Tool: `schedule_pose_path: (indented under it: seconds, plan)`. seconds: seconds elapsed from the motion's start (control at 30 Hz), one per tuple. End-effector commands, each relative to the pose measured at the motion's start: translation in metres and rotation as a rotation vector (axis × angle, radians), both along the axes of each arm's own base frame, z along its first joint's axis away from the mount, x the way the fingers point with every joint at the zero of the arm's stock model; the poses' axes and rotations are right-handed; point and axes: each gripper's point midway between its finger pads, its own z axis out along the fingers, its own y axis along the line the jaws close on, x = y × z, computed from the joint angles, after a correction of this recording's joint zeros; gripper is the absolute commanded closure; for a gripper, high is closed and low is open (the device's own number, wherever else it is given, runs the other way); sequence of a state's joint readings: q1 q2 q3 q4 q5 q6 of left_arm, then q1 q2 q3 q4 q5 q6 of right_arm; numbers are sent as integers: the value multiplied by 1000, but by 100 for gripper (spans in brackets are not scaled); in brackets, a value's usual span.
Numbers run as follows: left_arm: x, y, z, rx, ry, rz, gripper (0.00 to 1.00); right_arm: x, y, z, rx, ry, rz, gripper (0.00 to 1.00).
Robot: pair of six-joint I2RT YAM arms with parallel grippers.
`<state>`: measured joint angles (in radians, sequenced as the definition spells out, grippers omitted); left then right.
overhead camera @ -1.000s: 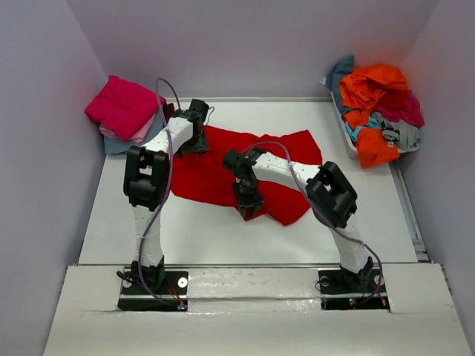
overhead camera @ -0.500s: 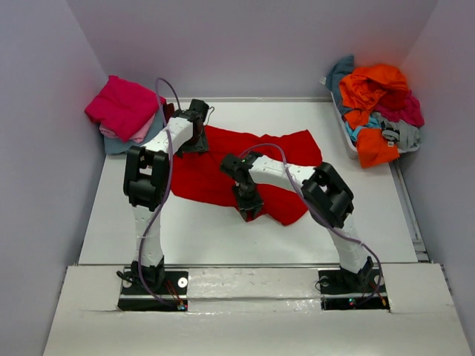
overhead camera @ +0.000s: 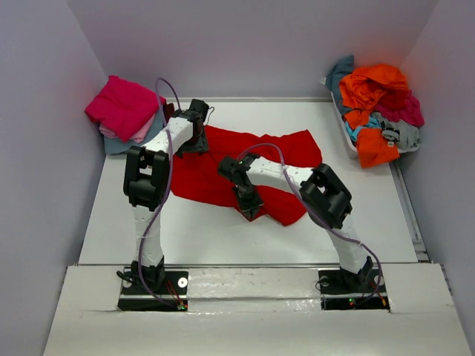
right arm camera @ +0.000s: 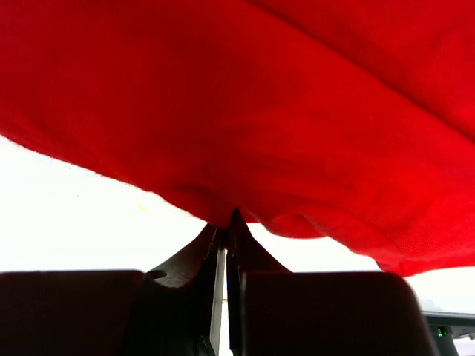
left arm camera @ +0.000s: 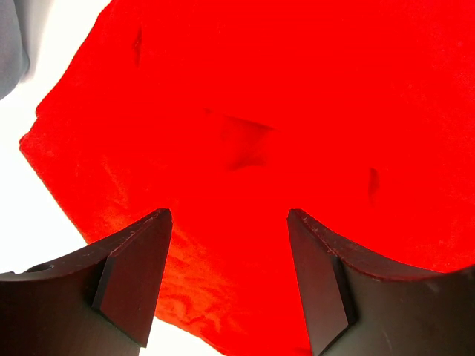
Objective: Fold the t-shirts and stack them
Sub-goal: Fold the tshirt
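Observation:
A bright red t-shirt (overhead camera: 286,157) lies spread on the white table (overhead camera: 185,237). My right gripper (overhead camera: 250,211) is down at its near edge. In the right wrist view this gripper (right arm camera: 230,216) is shut, with the red t-shirt's hem (right arm camera: 223,200) pinched between its fingertips. My left gripper (overhead camera: 193,143) hovers over the shirt's far left part. The left wrist view shows that gripper (left arm camera: 228,216) open, red cloth (left arm camera: 297,111) below it and nothing between its fingers.
A folded stack of magenta, pale pink and grey-blue t-shirts (overhead camera: 122,110) sits at the back left corner. At the back right, a white bin (overhead camera: 344,135) holds a loose heap of orange, maroon, teal and grey t-shirts (overhead camera: 378,93). Grey walls enclose the table.
My right gripper has slid slightly left along the shirt's near edge and closed on the cloth. The left arm has not moved.

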<state>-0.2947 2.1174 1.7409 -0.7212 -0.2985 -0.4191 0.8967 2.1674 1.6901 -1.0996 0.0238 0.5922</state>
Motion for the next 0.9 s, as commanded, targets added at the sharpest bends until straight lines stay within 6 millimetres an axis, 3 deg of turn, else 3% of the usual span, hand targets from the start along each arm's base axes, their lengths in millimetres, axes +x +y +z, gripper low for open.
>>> schedule_pose_path:
  seconds: [0.0, 0.23, 0.33, 0.4, 0.57, 0.87]
  plan:
    - [1, 4, 29, 6, -64, 0, 24, 13, -2, 55, 24, -133, -31, 93]
    - [1, 5, 26, 17, -56, 2, 24, 28, -10, 114, 44, -271, -56, 93]
    - [1, 5, 25, 15, -53, 4, 24, 36, -11, 135, 50, -322, -59, 93]
    - [2, 4, 25, 15, -54, 3, 24, 43, -11, 137, 34, -350, -51, 93]
    - [-1, 6, 22, 21, -46, 4, 24, 58, 5, 127, 30, -358, -15, 93]
    - [-5, 9, 18, 33, -39, -1, 24, 100, 27, 77, 105, -315, 32, 92]
